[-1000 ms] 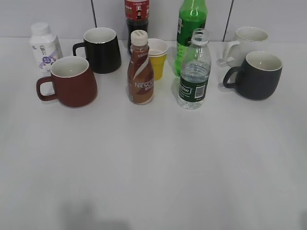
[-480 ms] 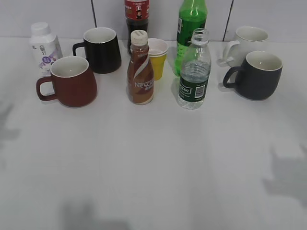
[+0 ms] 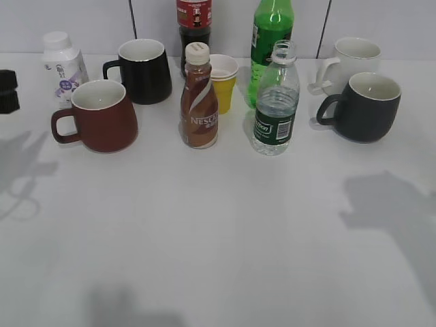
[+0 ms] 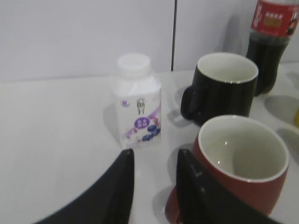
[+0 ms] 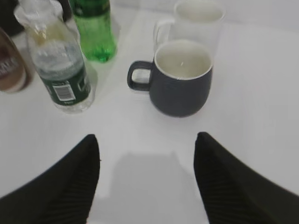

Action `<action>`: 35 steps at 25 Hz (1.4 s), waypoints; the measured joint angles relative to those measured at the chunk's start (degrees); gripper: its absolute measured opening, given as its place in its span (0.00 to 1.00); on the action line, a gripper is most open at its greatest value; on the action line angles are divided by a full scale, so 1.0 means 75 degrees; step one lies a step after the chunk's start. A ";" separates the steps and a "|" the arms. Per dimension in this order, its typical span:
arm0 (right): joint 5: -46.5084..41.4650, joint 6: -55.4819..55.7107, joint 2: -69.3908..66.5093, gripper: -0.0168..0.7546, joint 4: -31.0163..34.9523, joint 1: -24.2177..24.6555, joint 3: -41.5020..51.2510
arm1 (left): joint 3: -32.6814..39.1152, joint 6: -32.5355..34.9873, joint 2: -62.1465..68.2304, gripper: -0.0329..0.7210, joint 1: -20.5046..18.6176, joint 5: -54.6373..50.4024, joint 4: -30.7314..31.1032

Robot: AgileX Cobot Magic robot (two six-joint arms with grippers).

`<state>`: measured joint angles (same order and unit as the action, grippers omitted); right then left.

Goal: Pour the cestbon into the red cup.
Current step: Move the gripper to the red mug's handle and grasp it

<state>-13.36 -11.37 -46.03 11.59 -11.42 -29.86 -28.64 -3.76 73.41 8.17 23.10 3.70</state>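
Cestbon [image 3: 275,102] stands uncapped mid-worktop [image 3: 218,231], well right of red cup [image 3: 99,116]; thin ribbed plastic, part-full, likely squashy and spill-prone, so grip the labelled midsection gently; both grippers' jaws spread, holding nothing.

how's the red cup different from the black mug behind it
The red cup is dark red-brown and widens toward its base; the black mug is glossy black with straighter sides. The red cup stands nearer the camera, beside the white bottle; the black mug sits farther back, next to the cola bottle. Both are upright, empty, white inside, with loop handles pointing left.
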 joint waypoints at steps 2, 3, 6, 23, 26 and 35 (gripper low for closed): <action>0.0433 -0.0007 -0.0722 0.64 0.0007 -0.0039 0.0017 | 0.0000 0.0000 0.0148 0.36 0.0000 -0.0120 -0.0102; 0.0766 -0.0009 -0.0940 0.64 0.0006 -0.0047 0.0025 | 0.0000 0.0000 0.0176 0.36 0.0000 -0.0223 -0.0182; 0.1782 -0.0009 -0.1753 0.64 0.0006 -0.0047 0.0025 | 0.0248 0.0000 0.0199 0.36 0.0000 -0.0072 -0.0345; 0.4827 -0.0009 -0.3886 0.64 -0.0663 -0.0755 -0.0037 | 0.1502 -0.0053 0.2592 0.41 0.0000 0.4099 0.0369; 0.4958 -0.0002 -0.4057 0.64 -0.0688 -0.0763 -0.0037 | 0.1449 -0.0053 0.2945 0.41 0.0000 0.4188 0.0377; 0.5006 0.0090 -0.4175 0.64 -0.0703 -0.0777 -0.0037 | 0.0715 -0.0053 0.3698 0.41 0.0000 0.4280 0.0385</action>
<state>24.18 -10.70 -77.34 6.31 -17.25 -30.14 -23.28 -4.16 101.15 8.17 55.20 6.58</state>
